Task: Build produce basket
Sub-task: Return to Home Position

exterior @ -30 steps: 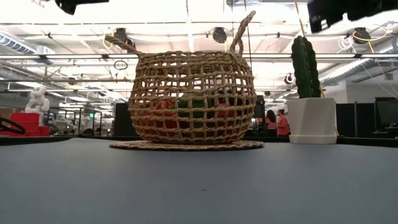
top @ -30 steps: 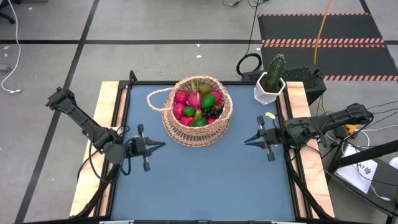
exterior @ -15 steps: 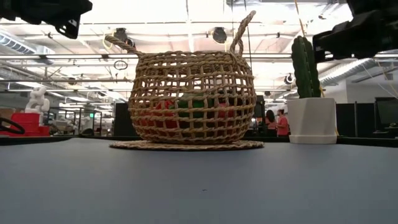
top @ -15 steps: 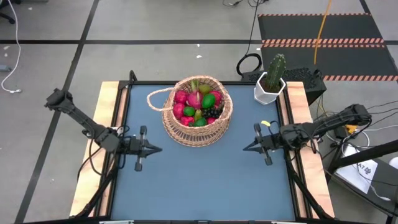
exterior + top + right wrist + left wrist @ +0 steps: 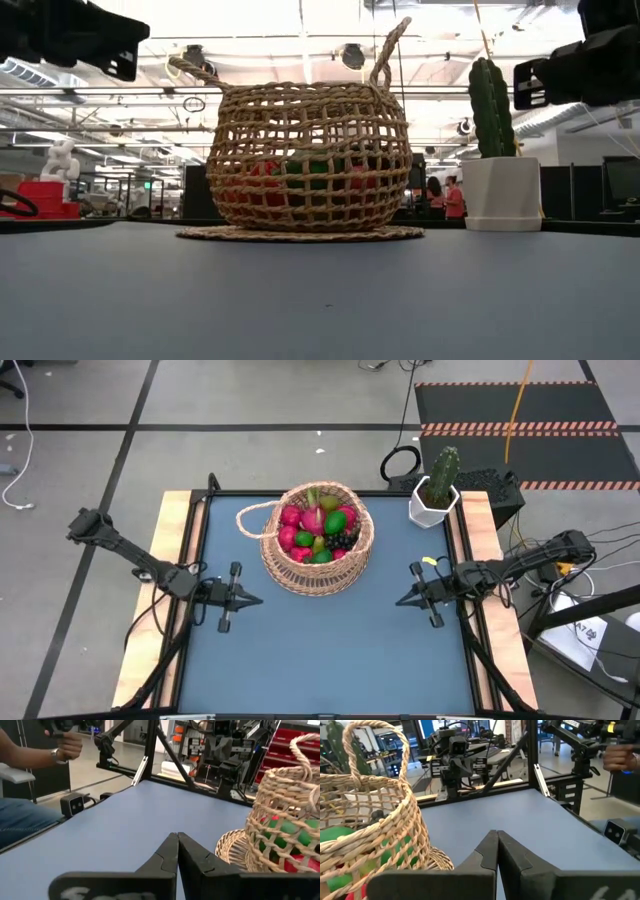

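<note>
Wicker basket (image 5: 318, 540) holds the produce (image 5: 320, 528); with left gripper (image 5: 256, 599) and right gripper (image 5: 399, 601) pinched closed on nothing, I fear only a stray inward swing tipping it.

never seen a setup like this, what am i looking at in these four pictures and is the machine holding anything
This is a robot with two dark arms working at a blue table. Each arm ends in a two-finger gripper.

The high view looks down at an angle from above. In it, the left gripper and the right gripper point inward from either side of a woven basket. The basket is filled with produce: red, pink and green fruit and dark grapes. A white pot with a cactus stands at the far right corner.

The low view is taken at table-top height and shows the basket from the side.

The two wrist views come from a camera on each arm, looking past that arm's own fingers.

Both grippers are shut and hold nothing.
</note>
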Robot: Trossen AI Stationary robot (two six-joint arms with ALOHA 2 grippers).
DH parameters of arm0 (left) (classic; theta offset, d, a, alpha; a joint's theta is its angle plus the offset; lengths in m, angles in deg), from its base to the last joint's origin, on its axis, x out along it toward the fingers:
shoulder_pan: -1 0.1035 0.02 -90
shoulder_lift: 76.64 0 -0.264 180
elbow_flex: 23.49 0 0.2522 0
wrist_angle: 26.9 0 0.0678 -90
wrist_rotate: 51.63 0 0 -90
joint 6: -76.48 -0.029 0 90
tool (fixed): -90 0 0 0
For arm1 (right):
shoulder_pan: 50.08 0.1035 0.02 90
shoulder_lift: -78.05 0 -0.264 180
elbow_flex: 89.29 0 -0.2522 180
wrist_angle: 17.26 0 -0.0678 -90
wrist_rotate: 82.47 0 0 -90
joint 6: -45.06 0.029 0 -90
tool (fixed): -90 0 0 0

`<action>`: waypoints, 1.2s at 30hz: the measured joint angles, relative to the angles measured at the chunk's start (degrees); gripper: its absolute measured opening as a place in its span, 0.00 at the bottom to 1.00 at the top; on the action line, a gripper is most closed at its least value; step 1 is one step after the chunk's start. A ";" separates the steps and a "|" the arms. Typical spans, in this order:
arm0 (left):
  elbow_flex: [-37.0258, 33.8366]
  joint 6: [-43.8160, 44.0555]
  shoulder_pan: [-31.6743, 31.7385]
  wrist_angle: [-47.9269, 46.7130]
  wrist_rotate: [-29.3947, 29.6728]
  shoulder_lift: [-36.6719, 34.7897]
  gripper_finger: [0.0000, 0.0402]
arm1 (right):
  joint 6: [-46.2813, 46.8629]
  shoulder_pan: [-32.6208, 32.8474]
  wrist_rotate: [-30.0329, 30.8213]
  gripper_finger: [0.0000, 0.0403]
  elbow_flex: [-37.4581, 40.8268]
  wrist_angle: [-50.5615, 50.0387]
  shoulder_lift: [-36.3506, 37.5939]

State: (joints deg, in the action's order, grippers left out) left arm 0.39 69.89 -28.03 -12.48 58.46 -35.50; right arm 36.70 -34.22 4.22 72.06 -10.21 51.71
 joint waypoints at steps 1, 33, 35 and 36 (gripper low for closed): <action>-0.24 -0.30 0.33 0.03 -0.64 0.00 0.01 | -0.13 0.00 0.00 0.00 0.31 0.40 0.31; -9.57 -3.58 3.77 -3.14 -2.00 -19.06 0.01 | -1.01 -0.02 0.22 0.00 3.46 -7.82 16.80; -9.57 -4.89 4.30 -3.16 -2.02 -20.30 0.01 | -1.34 -0.02 0.27 0.00 3.46 -8.92 17.59; -9.57 -5.27 4.67 -3.22 -1.99 -20.92 0.01 | -1.37 -0.02 0.40 0.00 3.46 -9.59 18.00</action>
State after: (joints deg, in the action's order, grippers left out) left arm -9.17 64.62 -23.36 -15.70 56.47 -56.42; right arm 35.33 -34.25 4.62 75.52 -19.80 69.71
